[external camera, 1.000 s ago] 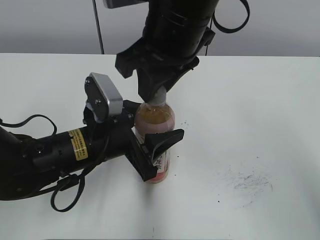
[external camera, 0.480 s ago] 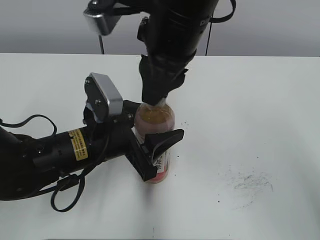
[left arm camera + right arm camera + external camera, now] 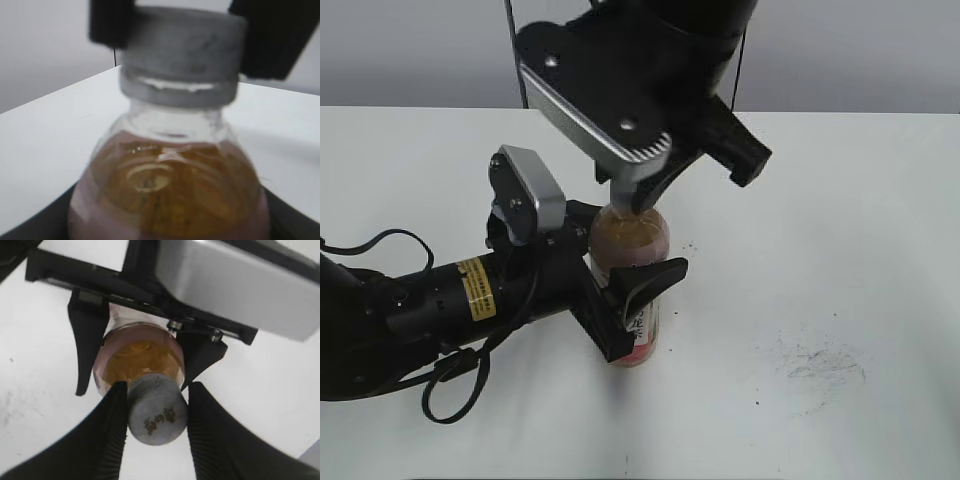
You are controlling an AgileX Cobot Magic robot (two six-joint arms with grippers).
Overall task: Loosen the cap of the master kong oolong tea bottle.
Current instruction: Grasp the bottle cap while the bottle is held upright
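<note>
The master kong oolong tea bottle (image 3: pixel 632 250) stands upright on the white table, amber tea showing through its clear shoulder (image 3: pixel 170 190). My left gripper (image 3: pixel 632 295) is shut on the bottle's body from the left. My right gripper (image 3: pixel 156 412) comes from above and is shut on the cap (image 3: pixel 157 410), its black ribbed fingers pressing both sides. The grey cap with its dark logo also shows in the left wrist view (image 3: pixel 180 50), black fingers at either side. In the exterior view the cap is hidden behind the right wrist.
The white table (image 3: pixel 840 230) runs to a grey wall behind. Dark scuff marks (image 3: pixel 815 365) lie at the right front. The left arm's cables (image 3: pixel 450 385) trail at the front left.
My right wrist has turned about the bottle's axis, its camera housing swinging round to the front. The bottle and left arm have not moved.
</note>
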